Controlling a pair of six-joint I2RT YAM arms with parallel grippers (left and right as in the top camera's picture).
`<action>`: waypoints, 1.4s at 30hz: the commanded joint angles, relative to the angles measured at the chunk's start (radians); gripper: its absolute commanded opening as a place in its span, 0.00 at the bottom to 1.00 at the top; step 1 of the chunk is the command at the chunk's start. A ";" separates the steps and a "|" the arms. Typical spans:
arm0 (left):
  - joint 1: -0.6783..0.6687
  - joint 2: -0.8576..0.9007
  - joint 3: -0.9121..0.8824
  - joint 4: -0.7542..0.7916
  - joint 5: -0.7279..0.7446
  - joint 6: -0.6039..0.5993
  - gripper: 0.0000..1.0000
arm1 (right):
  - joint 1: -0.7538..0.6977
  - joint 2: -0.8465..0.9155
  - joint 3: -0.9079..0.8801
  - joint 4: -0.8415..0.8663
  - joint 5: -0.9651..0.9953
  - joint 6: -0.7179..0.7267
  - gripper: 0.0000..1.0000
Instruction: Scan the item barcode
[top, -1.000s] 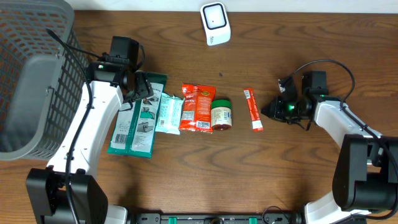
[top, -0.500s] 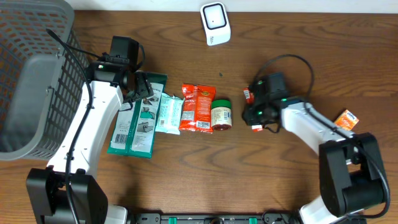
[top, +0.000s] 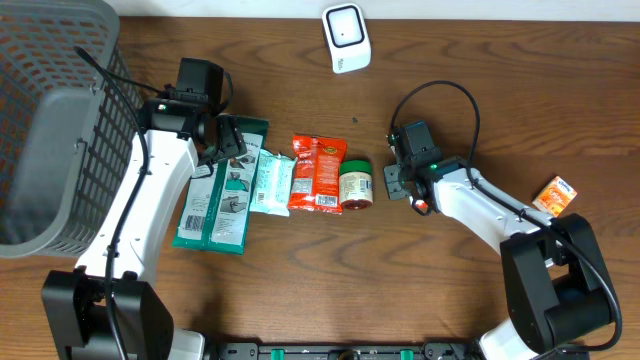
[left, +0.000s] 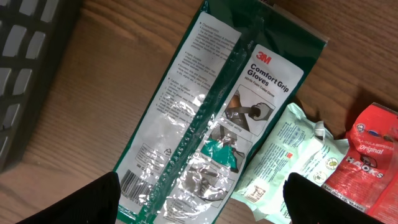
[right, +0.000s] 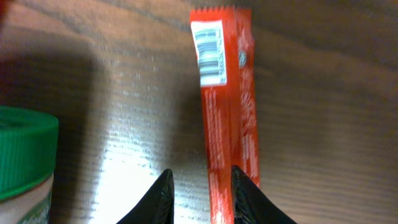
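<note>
Red stick packet (right: 227, 124) lay flat on the table just right of the green-lidded jar (top: 355, 187). Its barcode (right: 209, 53) faced up at the end away from the fingers. From overhead it was almost wholly hidden under the right gripper (right: 202, 177).

Change over the last second: the right arm swung in from well to the packet's right, and the gripper arrived above its near end. The fingers went from pressed together to a narrow spread. In the wrist view one fingertip (right: 163, 193) stood on bare wood left of the packet and the other overlapped its right edge. Could not tell whether they were pressing on the wrapper or only straddling it.

The arm's move also uncovered a small orange box (top: 556, 193) at far right.

Reading: approach done, grasp in hand but unconfirmed. The barcode was clear of the fingers, which suits presenting it to the white scanner (top: 345, 38) at the table's far edge — well apart from here.

Left gripper (left: 208, 199) unchanged: spread wide, holding nothing, hovering over the green glove pack (left: 211, 118). Beside that lay a pale pouch (top: 270, 180) and a red snack bag (top: 317, 172). Grey basket (top: 40, 140) at far left.
</note>
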 joint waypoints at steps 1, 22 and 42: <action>0.000 0.002 -0.003 -0.003 -0.006 0.006 0.84 | 0.005 0.003 0.031 0.006 0.050 -0.034 0.24; 0.000 0.002 -0.003 -0.003 -0.006 0.006 0.84 | 0.000 0.145 0.029 0.028 0.031 -0.056 0.21; 0.000 0.002 -0.003 -0.003 -0.006 0.006 0.84 | -0.034 0.049 0.012 -0.056 -0.048 -0.028 0.33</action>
